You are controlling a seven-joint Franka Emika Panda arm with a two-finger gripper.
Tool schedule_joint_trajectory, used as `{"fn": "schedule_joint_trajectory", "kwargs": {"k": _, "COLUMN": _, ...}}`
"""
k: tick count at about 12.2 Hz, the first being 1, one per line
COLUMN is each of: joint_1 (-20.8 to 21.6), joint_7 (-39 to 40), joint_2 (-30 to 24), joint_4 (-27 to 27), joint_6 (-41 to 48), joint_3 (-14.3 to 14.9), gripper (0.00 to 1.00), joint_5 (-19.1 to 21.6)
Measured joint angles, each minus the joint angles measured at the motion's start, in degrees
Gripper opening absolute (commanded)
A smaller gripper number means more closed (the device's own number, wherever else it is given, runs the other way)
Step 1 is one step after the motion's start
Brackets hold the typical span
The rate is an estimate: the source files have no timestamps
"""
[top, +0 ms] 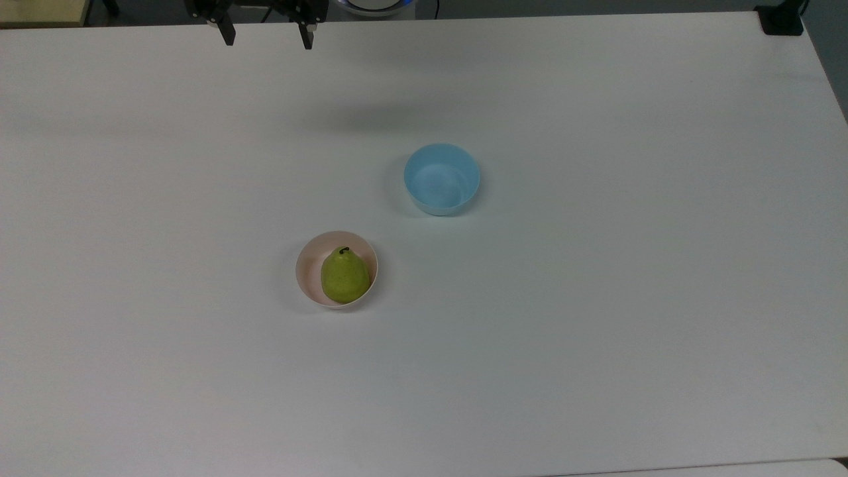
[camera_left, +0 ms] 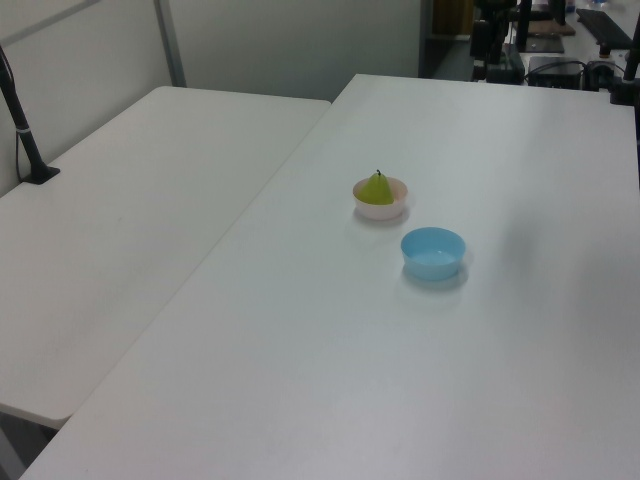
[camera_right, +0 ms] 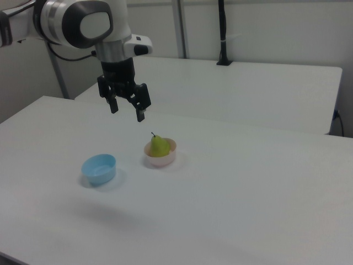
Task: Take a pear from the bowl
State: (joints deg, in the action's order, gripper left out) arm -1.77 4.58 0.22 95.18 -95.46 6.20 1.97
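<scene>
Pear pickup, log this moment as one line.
pincer: open, raised, holding nothing | pear: upright in pink bowl | blue bowl: empty | stage: pre-grasp

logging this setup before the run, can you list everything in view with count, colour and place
pear: 1, yellow-green with a dark stem, standing upright inside the pink bowl
pink bowl: 1, pale pink, on the white table, toward the top view's lower left of the blue bowl
blue bowl: 1, light blue, nothing in it, on the table apart from the pink bowl
table: 1, white, under both bowls
second table: 1, white, pushed alongside on the left view's left
pole: 1, black, clamped at the far table edge in the right view
pincer: 1, black, open, held in the air above the table, holding nothing
</scene>
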Motion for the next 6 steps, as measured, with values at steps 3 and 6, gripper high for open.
{"fn": "schedule_joint_trajectory", "kwargs": {"k": 3, "joint_1": -0.84, "joint_7": 0.00, "joint_2": -0.18, "joint_4": -0.56, "joint_6": 0.45, "joint_3": 0.05, "gripper": 1.00, "joint_5": 0.00}}
{"fn": "schedule_joint_trajectory", "kwargs": {"k": 6, "joint_1": -1.08, "joint_7": 0.00, "joint_2": -0.18, "joint_4": -0.60, "joint_6": 0.49, "joint_3": 0.05, "gripper": 1.00, "joint_5": 0.00}}
